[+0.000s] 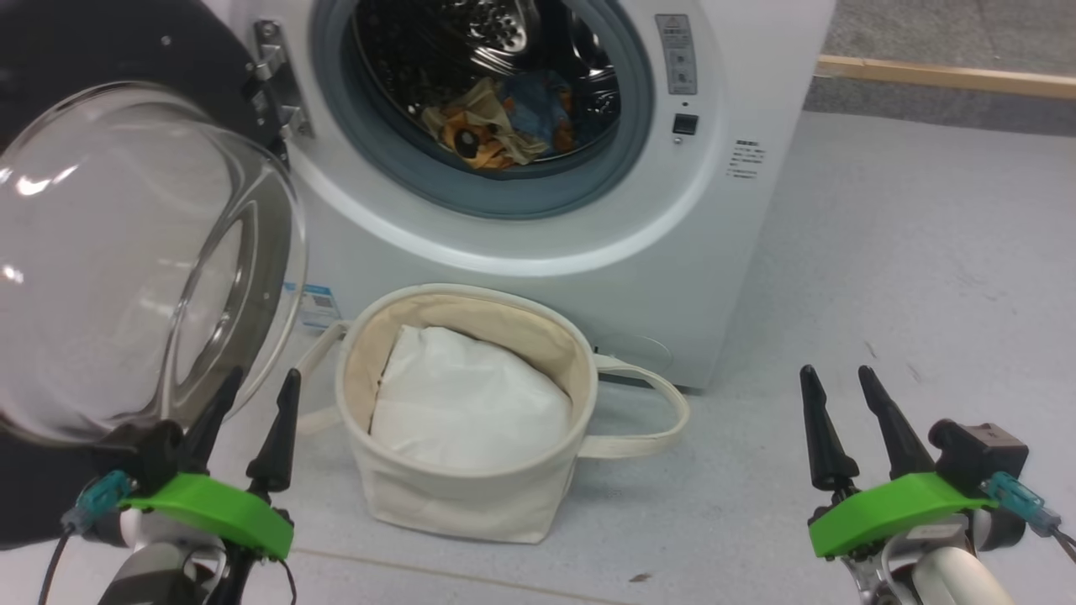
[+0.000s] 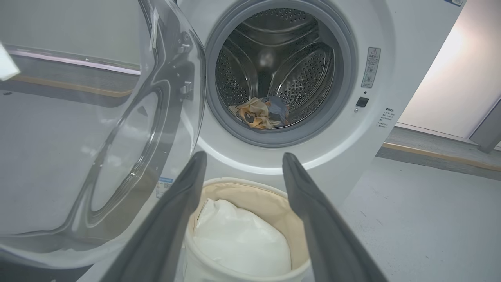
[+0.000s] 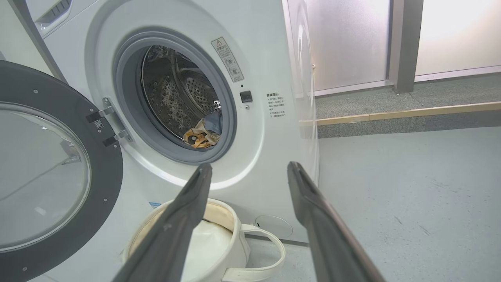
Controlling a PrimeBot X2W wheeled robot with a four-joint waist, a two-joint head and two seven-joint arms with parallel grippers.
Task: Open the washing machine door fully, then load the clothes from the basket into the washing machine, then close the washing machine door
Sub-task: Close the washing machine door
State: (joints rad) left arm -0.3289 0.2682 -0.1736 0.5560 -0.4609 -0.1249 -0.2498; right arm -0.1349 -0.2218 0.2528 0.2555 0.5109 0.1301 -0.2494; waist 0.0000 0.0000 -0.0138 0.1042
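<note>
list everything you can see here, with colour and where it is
washing machine: 1, white, centre back
washing machine door: 1, black rim with clear glass, open, at left
clothes: 1 bundle, blue, orange-brown and cream, inside the washing machine
basket: 1, cream, on the floor in front of the washing machine
cushion-like lump: 1, white, in the basket
label: 1, blue, low on the washing machine front
warning sticker: 1, grey, right of the opening
floor: grey
wooden strip: 1, tan, far right
left gripper: 1, dark jaws open, lower left
right gripper: 1, dark jaws open, lower right
</note>
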